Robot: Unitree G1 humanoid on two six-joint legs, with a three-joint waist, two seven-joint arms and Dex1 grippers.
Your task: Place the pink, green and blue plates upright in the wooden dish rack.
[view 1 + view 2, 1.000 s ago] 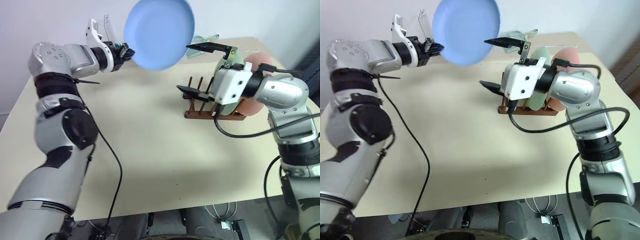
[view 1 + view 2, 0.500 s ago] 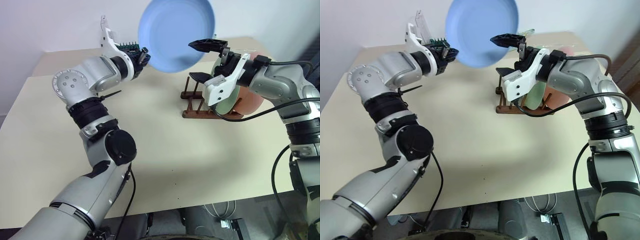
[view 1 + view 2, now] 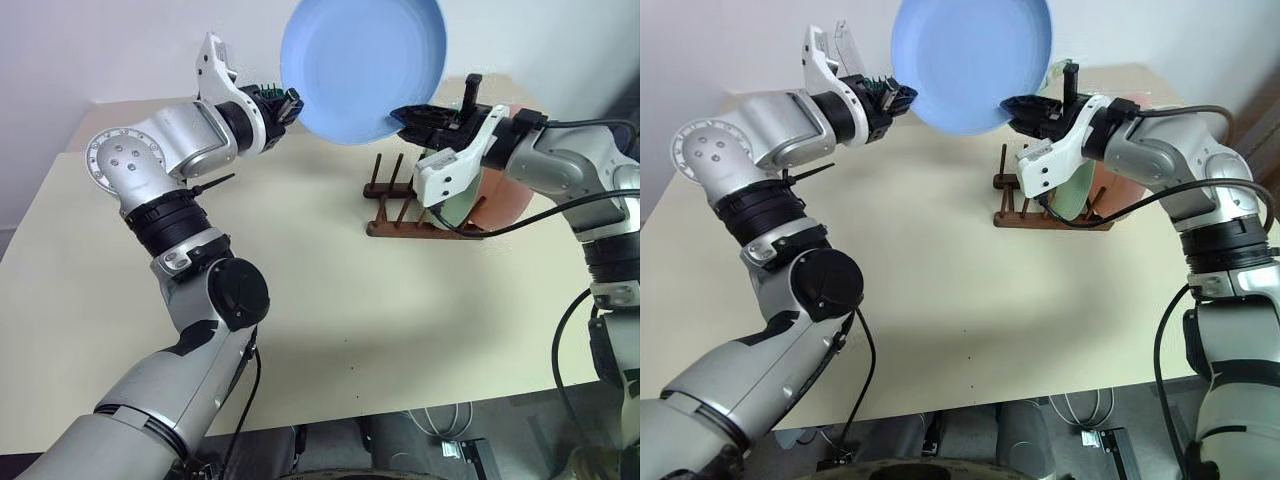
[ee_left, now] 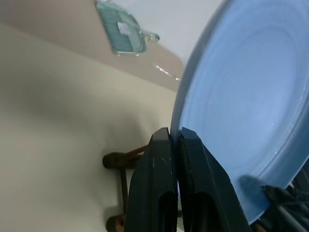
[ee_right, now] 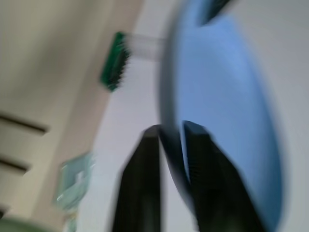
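Note:
The light blue plate (image 3: pixel 362 65) is held on edge in the air above the table's back. My left gripper (image 3: pixel 290 105) is shut on its left rim, fingers (image 4: pixel 161 145) pinching the edge. My right gripper (image 3: pixel 405 115) is closing on the plate's lower right rim, with the rim between its fingers (image 5: pixel 147 145). Below and to the right stands the wooden dish rack (image 3: pixel 395 225). The green plate (image 3: pixel 458 208) and the pink plate (image 3: pixel 505 200) stand upright in it, partly hidden behind my right hand. The rack's left pegs are bare.
A green toothed tool holder (image 5: pixel 115 67) with a clear lid (image 4: pixel 120 34) lies at the table's back edge. The beige table (image 3: pixel 300 300) spreads wide in front of the rack. A black cable (image 3: pixel 520 225) hangs from my right arm beside the rack.
My right gripper, open a second ago, has reached over to the blue plate's rim and is closing on it. The left arm has brought the plate to the right, closer to the rack.

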